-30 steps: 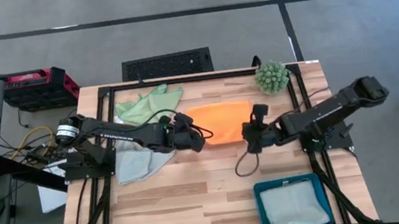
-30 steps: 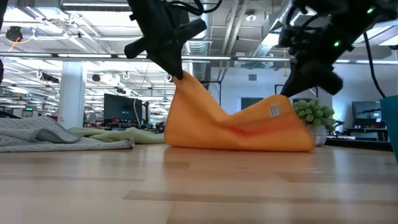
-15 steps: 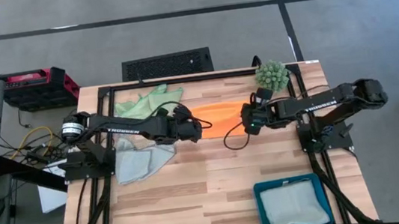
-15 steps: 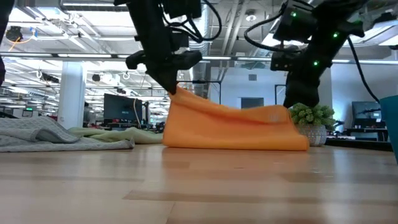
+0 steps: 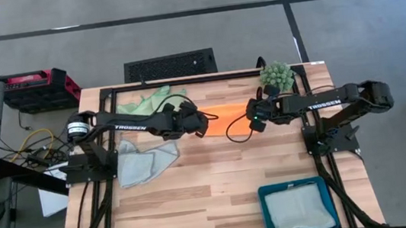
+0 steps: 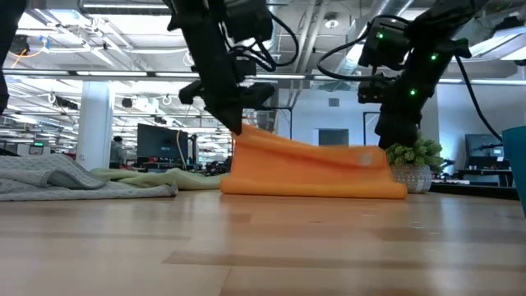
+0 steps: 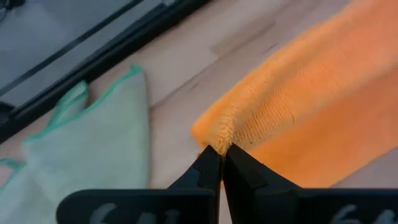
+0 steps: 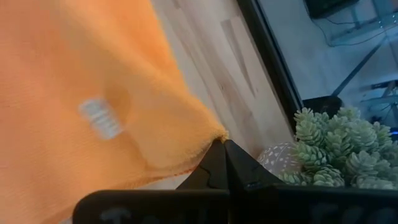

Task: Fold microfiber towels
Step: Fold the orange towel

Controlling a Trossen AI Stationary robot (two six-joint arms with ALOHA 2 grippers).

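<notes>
The green towel [image 5: 146, 103] and the grey towel [image 5: 141, 162] lie at the desk's [image 5: 197, 199] left. The left end effector [image 5: 202, 122] and the right end effector [image 5: 251, 116] each pinch a corner of the orange towel [image 5: 226, 113] mid-desk, near the far edge. A fourth towel [image 5: 298, 209] lies in the tray [image 5: 264, 203].

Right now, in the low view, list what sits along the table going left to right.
Pale blue-grey towel → light green towel → left gripper pinching the orange towel → right gripper on its other corner → spiky green ball plant.
</notes>
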